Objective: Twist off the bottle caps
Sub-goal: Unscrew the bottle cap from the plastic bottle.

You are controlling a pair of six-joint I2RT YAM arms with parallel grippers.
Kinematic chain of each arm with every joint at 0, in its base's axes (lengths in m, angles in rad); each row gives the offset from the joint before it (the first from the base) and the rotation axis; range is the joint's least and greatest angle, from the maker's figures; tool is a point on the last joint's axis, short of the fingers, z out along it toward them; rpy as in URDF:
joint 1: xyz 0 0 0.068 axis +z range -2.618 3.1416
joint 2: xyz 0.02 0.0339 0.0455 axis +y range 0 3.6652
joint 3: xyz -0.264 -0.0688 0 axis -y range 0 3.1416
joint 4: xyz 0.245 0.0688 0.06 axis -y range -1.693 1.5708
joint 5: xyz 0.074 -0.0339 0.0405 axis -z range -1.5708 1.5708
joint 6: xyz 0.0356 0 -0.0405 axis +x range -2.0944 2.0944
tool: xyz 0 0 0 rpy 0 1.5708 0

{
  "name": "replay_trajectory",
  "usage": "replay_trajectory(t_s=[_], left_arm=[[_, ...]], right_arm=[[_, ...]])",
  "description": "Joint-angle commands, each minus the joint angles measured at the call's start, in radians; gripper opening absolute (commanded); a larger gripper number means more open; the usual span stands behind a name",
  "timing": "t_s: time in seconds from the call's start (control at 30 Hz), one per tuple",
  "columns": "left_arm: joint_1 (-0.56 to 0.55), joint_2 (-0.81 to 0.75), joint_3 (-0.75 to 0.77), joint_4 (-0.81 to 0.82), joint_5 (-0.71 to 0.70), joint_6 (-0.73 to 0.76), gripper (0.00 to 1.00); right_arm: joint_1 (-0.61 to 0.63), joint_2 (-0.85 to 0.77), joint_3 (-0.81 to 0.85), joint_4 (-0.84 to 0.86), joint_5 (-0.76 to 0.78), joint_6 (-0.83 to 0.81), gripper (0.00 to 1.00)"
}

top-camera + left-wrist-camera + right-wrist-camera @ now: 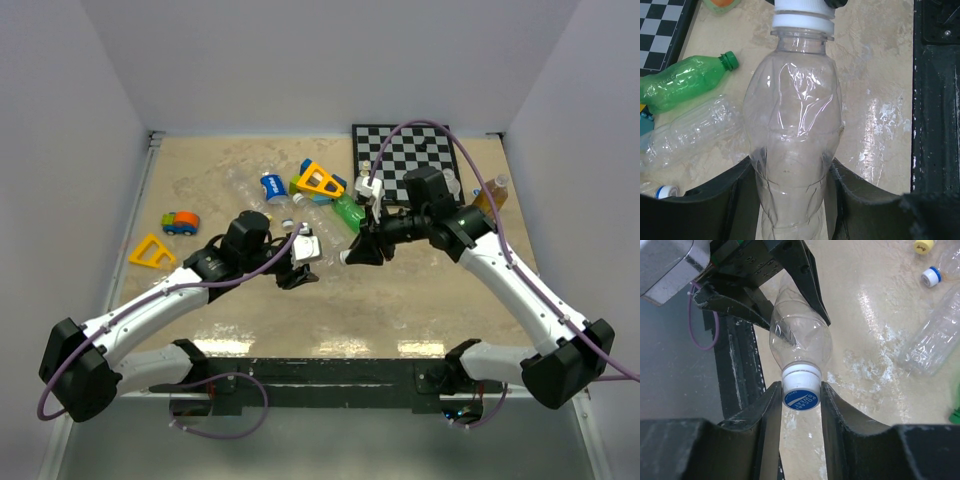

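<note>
L gripper (790, 192) clamps the clear bottle (792, 115) at its body; R gripper (801, 396) is pinched on its white cap (801, 390), just near-side of the chessboard (410, 160). Risk: thin wall buckles or slips in L's grip during the twist, so cap won't loosen.

My left arm (150, 305) and right arm (515, 285) wear white shells with black joints; purple cables (425, 125) loop along both; my fingers (767, 410) are matte black.
</note>
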Motion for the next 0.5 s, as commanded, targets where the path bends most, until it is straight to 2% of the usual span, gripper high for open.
replay_trajectory(t_s=[0.0, 0.07, 0.13, 0.2, 0.37, 0.4, 0.47], left_arm=[[0.0, -0.034, 0.014, 0.043, -0.021, -0.009, 0.0], [0.0, -0.035, 0.014, 0.043, -0.023, -0.009, 0.0], [-0.002, -0.036, 0.012, 0.043, -0.023, -0.009, 0.0], [0.0, -0.035, 0.011, 0.045, -0.023, -0.007, 0.0], [0.0, -0.036, 0.007, 0.046, -0.004, -0.006, 0.0], [0.0, -0.036, 0.009, 0.045, -0.003, -0.003, 0.0], [-0.002, -0.038, 0.007, 0.046, -0.001, -0.003, 0.0]], right_arm=[[0.005, 0.008, 0.015, -0.027, -0.025, -0.036, 0.22], [0.006, 0.014, 0.029, -0.044, -0.037, -0.077, 0.07], [0.006, 0.025, 0.052, -0.067, -0.057, -0.138, 0.0], [0.006, 0.041, 0.083, -0.134, -0.092, -0.271, 0.0], [0.013, 0.123, 0.201, -0.43, -0.092, -0.857, 0.0], [0.014, 0.118, 0.206, -0.456, -0.065, -0.995, 0.0], [0.016, 0.073, 0.18, -0.394, -0.007, -1.141, 0.01]])
